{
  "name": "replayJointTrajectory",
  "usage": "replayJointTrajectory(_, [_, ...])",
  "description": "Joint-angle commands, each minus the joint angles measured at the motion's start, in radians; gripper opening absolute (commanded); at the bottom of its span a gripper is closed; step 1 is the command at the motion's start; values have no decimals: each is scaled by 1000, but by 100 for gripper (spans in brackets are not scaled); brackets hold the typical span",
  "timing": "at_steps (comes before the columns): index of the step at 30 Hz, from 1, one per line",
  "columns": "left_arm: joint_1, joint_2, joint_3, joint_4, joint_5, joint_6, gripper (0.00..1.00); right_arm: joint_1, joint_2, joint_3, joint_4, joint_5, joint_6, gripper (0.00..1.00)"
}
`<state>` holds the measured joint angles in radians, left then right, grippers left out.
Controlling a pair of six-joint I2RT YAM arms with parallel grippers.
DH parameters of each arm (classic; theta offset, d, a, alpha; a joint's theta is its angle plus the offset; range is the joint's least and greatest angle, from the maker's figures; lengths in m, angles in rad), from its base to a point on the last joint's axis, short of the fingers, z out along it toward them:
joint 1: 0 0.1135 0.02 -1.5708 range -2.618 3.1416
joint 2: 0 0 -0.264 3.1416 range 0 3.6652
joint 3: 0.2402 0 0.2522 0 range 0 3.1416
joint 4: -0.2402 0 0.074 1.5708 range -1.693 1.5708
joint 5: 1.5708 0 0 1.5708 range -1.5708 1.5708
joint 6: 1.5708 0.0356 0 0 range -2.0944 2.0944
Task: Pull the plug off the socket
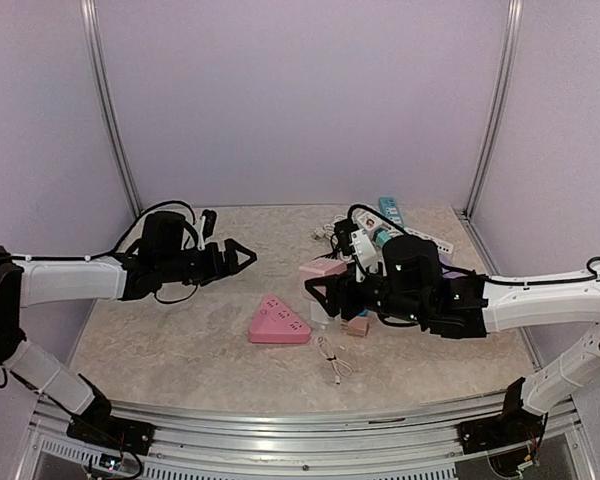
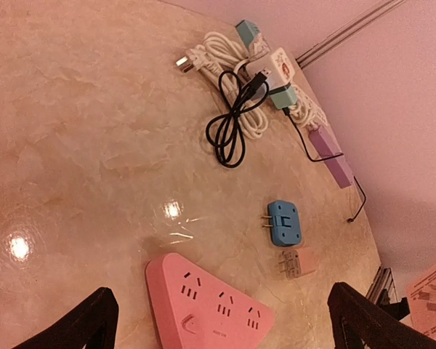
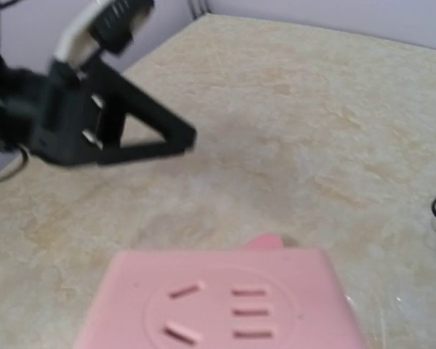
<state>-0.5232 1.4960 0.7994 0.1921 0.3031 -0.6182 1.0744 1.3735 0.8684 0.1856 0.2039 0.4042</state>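
Pink socket block is held in the air in the top view, right at the tip of the right gripper and just right of the triangular pink strip. Left gripper hovers left of it, spread wide. Left wrist view: both fingers far apart, the strip between them, blue adapter beyond. Right wrist view: block face fills the near edge and the right pincer's own fingers are unseen, but they are closed on the block.
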Motion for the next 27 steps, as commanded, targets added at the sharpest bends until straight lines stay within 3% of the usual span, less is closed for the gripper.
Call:
replayJointTrajectory(1, [-33, -115, 24, -50, 13, 66, 99, -7, -41, -47, 166, -85, -55, 0])
replayJointTrajectory(6, [-97, -218, 58, -80, 101, 79, 99, -4, -44, -78, 266, -237, -117, 0])
replayJointTrajectory(12, [-145, -281, 62, -44, 306, 92, 99, 11, 2, -7, 180, -333, -170, 0])
replayJointTrajectory(20, [-191, -286, 102, -91, 363, 111, 99, 132, 53, 104, 14, -53, -313, 0])
replayJointTrajectory(27, [-240, -254, 169, -164, 282, 157, 98, 183, 136, 206, -57, 93, -363, 0])
